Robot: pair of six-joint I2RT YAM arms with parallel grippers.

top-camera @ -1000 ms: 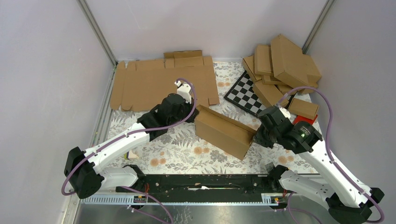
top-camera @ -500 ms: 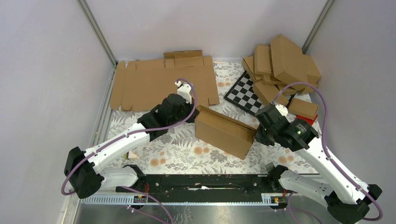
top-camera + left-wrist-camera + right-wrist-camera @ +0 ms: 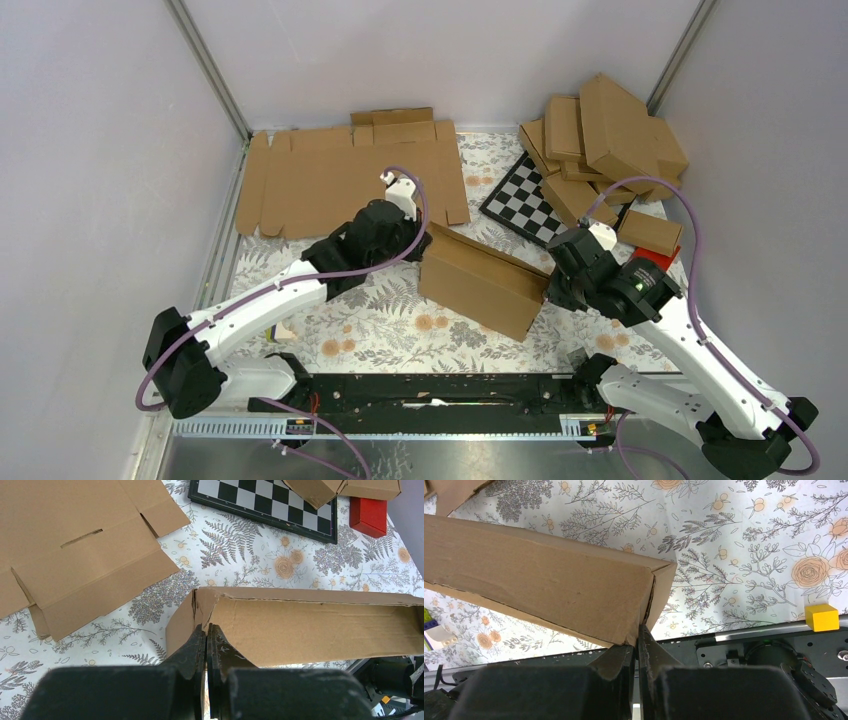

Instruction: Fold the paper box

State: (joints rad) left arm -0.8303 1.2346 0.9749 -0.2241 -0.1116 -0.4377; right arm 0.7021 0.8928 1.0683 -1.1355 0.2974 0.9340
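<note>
Where left claw (image 3: 206, 628) and right claw (image 3: 638, 631) pinch, paper box (image 3: 480, 285) hidden.

Robot lab test cell, not a home. Plain grey walls (image 3: 100, 150) and metal corner posts (image 3: 208, 70) box in a small table. Two white-and-black arms, left (image 3: 260, 300) and right (image 3: 690, 340), are bolted to a black rail (image 3: 430, 390) at the near edge, cables looping off them. Floral cloth (image 3: 380, 320) serves as work surface. Props only: half-folded box (image 3: 480, 285), flat cardboard sheets (image 3: 330, 175), pile of folded boxes (image 3: 610, 130), checkerboard (image 3: 525, 205), red block (image 3: 368, 516), yellow cube (image 3: 821, 617).
</note>
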